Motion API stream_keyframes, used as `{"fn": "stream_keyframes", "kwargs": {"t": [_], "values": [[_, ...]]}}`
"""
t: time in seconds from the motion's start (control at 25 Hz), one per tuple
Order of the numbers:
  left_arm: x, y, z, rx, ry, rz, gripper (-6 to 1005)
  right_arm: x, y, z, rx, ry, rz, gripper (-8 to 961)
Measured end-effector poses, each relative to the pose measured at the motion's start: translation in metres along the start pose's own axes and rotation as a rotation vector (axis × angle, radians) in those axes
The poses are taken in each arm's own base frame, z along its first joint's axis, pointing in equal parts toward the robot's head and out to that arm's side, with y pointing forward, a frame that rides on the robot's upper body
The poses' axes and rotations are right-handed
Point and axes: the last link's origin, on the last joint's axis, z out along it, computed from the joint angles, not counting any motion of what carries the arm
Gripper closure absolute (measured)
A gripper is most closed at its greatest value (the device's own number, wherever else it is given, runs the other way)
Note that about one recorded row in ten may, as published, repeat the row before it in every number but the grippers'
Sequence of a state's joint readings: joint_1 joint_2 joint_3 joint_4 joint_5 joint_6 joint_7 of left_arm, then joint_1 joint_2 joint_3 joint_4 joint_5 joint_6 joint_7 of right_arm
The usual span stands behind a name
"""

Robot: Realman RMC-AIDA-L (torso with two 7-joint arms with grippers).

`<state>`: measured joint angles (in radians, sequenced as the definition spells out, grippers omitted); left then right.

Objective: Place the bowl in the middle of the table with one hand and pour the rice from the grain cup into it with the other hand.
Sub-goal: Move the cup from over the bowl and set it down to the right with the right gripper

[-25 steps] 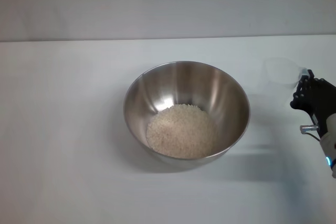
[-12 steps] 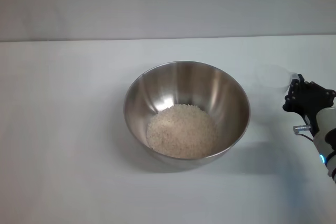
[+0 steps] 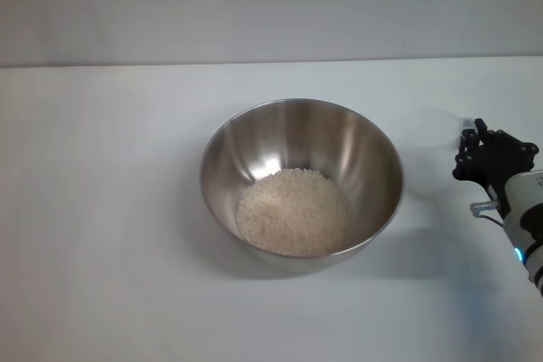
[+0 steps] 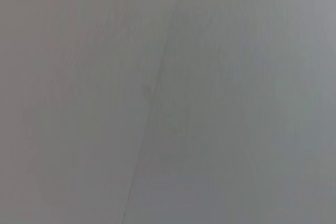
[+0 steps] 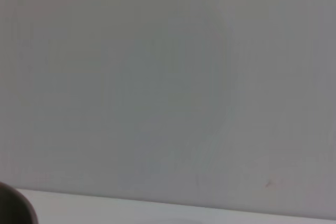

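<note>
White table [image 3: 102, 209]: rice [image 3: 293, 211] in bowl [image 3: 301, 177]; right gripper [image 3: 475, 152] clamped on empty grain cup [image 3: 434, 127] — best lowered upright, right of bowl.

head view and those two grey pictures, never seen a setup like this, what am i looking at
This is a two-armed robot seen through its own cameras. The head view looks down from its head at a white table. In the middle sits a steel bowl with a pile of rice inside. At the far right, the black right gripper holds a small clear grain cup, which looks empty. The left arm is out of sight. The grey pictures come from wrist cameras. They show mostly blank surface; the right one catches a sliver of table.
</note>
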<state>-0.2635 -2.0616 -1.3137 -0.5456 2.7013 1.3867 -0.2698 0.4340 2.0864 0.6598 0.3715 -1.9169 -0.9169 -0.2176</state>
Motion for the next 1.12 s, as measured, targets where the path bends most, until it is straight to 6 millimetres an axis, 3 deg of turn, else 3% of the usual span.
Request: {"fn": "stream_keyframes", "kwargs": {"t": [0.2, 0.68, 1.12], "values": [[0.0003, -0.0004, 0.0004, 0.002, 0.002, 0.000, 186, 0.0013, 0.0042, 0.0025, -0.029, 0.017, -0.019, 845], [0.0008, -0.0011, 0.0011, 0.002, 0.004, 0.001, 186, 0.0042, 0.0046, -0.0043, -0.032, 0.009, -0.016, 846], [0.0029, -0.0028, -0.0006, 0.004, 0.013, 0.001, 186, 0.0042, 0.0029, -0.0054, -0.028, 0.005, -0.014, 782]]}}
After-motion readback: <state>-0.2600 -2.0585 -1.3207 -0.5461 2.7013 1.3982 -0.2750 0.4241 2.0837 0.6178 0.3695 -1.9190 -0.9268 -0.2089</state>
